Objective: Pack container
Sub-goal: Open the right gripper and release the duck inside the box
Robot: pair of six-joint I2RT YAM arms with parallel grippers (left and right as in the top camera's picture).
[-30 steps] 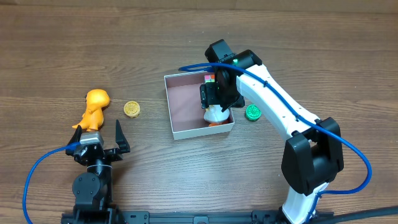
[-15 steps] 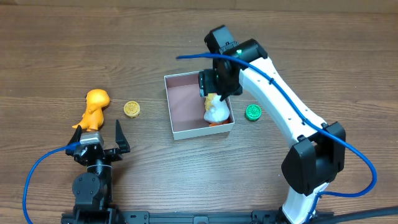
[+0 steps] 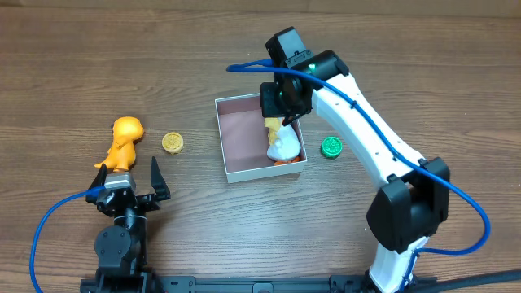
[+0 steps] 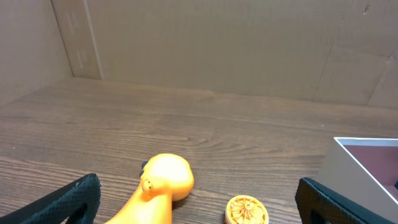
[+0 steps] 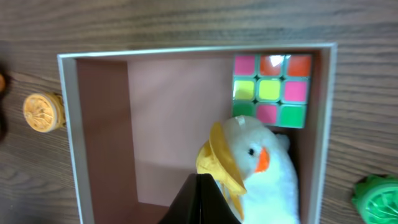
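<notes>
1. Sitting near the middle of the worktop in the overhead view, the container (image 3: 244, 138) holds a white duck (image 3: 283, 148) in its near right corner. The right gripper (image 3: 281, 114) hangs over the box's far right part with its jaws pressed together on nothing. A green disc (image 3: 330, 147) lies just outside the right wall. A yellow disc (image 3: 172, 143) and an orange toy (image 3: 124, 142) lie toward the left edge. The left gripper (image 3: 128, 172) stands spread wide and empty near the front edge, just beside the orange toy.
2. In the left wrist view, the left gripper (image 4: 202, 202) has its fingers far apart. The orange toy (image 4: 163, 183) and yellow disc (image 4: 247, 210) lie ahead, and a container (image 4: 348, 169) corner shows at right.
3. In the right wrist view, the right gripper (image 5: 200, 190) is a closed dark tip above the duck (image 5: 261, 168). A cube (image 5: 272, 87) fills the container's (image 5: 161, 124) far right corner, just beside the duck. The yellow disc (image 5: 42, 112) and green disc (image 5: 376, 196) lie outside.
</notes>
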